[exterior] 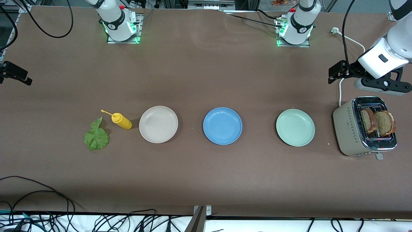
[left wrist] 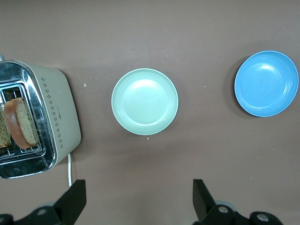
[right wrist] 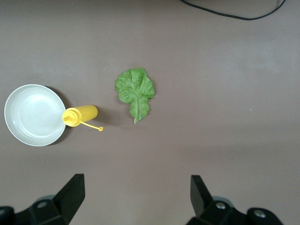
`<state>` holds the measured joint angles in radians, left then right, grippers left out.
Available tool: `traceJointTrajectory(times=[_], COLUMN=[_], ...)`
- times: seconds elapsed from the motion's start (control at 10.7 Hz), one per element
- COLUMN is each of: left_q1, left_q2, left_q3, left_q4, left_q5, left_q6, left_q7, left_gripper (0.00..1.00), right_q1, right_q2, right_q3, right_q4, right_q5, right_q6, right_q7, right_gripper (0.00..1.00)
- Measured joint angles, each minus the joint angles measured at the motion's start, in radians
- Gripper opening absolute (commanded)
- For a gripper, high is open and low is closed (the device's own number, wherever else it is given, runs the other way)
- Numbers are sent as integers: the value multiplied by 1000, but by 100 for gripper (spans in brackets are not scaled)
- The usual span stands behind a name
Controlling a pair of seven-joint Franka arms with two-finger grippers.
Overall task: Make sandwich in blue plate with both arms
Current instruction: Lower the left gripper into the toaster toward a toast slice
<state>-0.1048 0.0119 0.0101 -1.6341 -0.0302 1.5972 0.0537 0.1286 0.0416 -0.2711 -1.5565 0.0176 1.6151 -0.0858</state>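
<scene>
Three plates sit in a row across the middle of the table: the blue plate (exterior: 222, 126) in the centre, a beige plate (exterior: 158, 124) toward the right arm's end and a mint-green plate (exterior: 295, 127) toward the left arm's end. Two bread slices (exterior: 378, 123) stand upright in the toaster (exterior: 364, 126) at the left arm's edge of the table. A lettuce leaf (exterior: 96, 137) lies by the yellow squeeze bottle (exterior: 121, 120), just beside the beige plate. Both grippers hang in the air with fingers spread wide, holding nothing — the left gripper (left wrist: 139, 199) over bare table beside the toaster, the right gripper (right wrist: 137, 194) over bare table near the lettuce.
</scene>
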Motion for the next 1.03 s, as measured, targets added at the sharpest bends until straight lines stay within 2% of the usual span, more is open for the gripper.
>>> traceJointTrajectory(times=[0.65, 0.84, 1.03], left_q1=[36, 78, 108], left_q2=[30, 85, 180], left_q3=[3, 4, 4], left_q4=[0, 21, 97], left_q5=[26, 62, 145], left_q6=[1, 15, 24], left_q7=[3, 8, 11], left_gripper=[100, 100, 100], right_q1=[-3, -4, -4], right_q2=[0, 0, 0], right_q3=[-1, -1, -1], right_q4=[1, 2, 2], right_q5=[0, 0, 0], right_q6=[0, 0, 0], right_q7=[0, 0, 0], right_gripper=[100, 100, 100])
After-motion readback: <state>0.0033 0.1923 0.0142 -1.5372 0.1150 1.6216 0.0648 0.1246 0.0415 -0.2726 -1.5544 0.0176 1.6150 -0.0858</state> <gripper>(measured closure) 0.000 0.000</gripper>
